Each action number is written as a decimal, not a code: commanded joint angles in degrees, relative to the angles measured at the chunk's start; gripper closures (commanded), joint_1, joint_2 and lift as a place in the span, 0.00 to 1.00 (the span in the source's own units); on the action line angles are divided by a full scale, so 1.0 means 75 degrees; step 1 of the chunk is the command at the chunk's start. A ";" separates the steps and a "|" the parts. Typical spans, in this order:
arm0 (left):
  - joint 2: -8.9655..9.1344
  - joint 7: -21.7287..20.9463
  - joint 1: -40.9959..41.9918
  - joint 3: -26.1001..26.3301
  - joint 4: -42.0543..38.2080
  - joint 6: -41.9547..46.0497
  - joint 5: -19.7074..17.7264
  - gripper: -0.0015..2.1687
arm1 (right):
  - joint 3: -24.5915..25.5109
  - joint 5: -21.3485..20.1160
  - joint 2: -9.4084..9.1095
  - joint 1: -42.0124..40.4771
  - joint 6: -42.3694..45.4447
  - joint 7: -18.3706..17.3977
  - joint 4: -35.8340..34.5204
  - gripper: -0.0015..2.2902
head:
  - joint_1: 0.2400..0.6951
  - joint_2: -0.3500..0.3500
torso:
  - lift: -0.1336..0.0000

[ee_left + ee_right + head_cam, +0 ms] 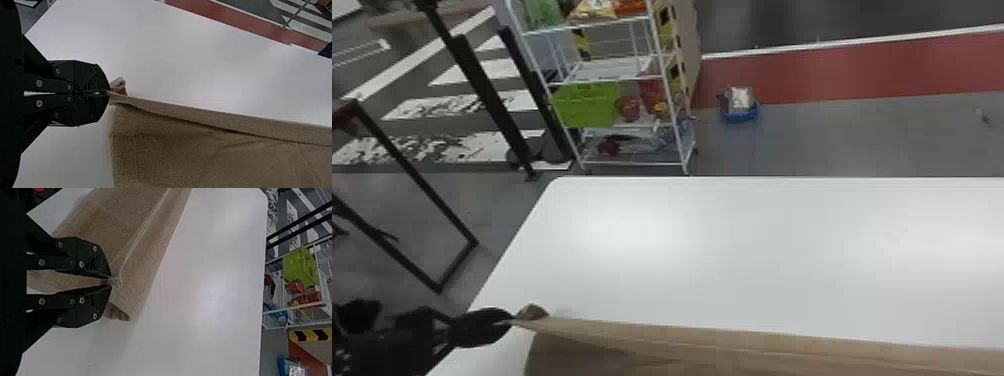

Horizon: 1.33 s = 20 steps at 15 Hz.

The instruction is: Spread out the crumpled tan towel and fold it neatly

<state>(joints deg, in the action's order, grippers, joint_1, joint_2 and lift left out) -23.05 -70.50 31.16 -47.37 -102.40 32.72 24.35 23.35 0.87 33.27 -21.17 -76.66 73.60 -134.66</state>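
1. The tan cloth towel is along the near side of the white, smooth-topped table, running from the near left off toward the right. It is broadly spread, with creases and a narrow folded strip along its far edge.

2. The left hand, black with flat fingers, is at the near left over the table, closed on the towel's far-left corner. In the left wrist view, the left hand has its tips pressed together on the cloth, with a small curl of towel poking out just beside them.

3. The right hand, also black and flat-fingered, has its tips pinched on the towel. Cloth shows between its fingers behind the tips, a pale crease runs away from them, and a curled edge sits just beside.

4. Beyond the table's far-left corner stands a white metal wire rack holding a bright green plastic basket. To the rack's right, a blue container is on the grey floor beside a wide red floor band.
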 commanded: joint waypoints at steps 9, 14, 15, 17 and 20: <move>0.0074 -0.0022 0.0322 0.0188 -0.0303 0.0119 0.0444 0.65 | -0.0278 -0.0455 0.0006 -0.0166 0.0945 0.0630 -0.0022 0.42 | 1.00 0.98 | 0.08; 0.0179 -0.0080 0.0650 0.0117 -0.0866 0.0072 0.0503 0.65 | -0.0313 -0.0830 0.0052 -0.0154 0.1460 0.0630 0.0096 0.42 | 1.00 0.95 | 0.08; 0.0191 -0.0104 0.0685 0.0129 -0.0936 0.0072 0.0562 0.65 | -0.0325 -0.0854 0.0064 -0.0166 0.1460 0.0630 0.0107 0.42 | 1.00 0.94 | 0.08; 0.0203 -0.0151 0.0720 0.0176 -0.0971 0.0002 0.0667 0.65 | -0.0336 -0.0936 0.0076 -0.0260 0.1625 0.0630 0.0119 0.42 | 1.00 0.92 | 0.08; 0.0203 -0.0151 0.0779 0.0234 -0.0971 -0.0045 0.0878 0.48 | -0.0594 -0.1369 0.0111 -0.0389 0.1953 0.0630 0.0131 0.42 | 1.00 0.91 | 0.08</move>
<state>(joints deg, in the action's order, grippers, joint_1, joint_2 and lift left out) -21.53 -71.64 36.81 -45.78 -109.67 32.68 30.34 19.97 -7.55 33.86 -23.59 -63.30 78.05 -133.71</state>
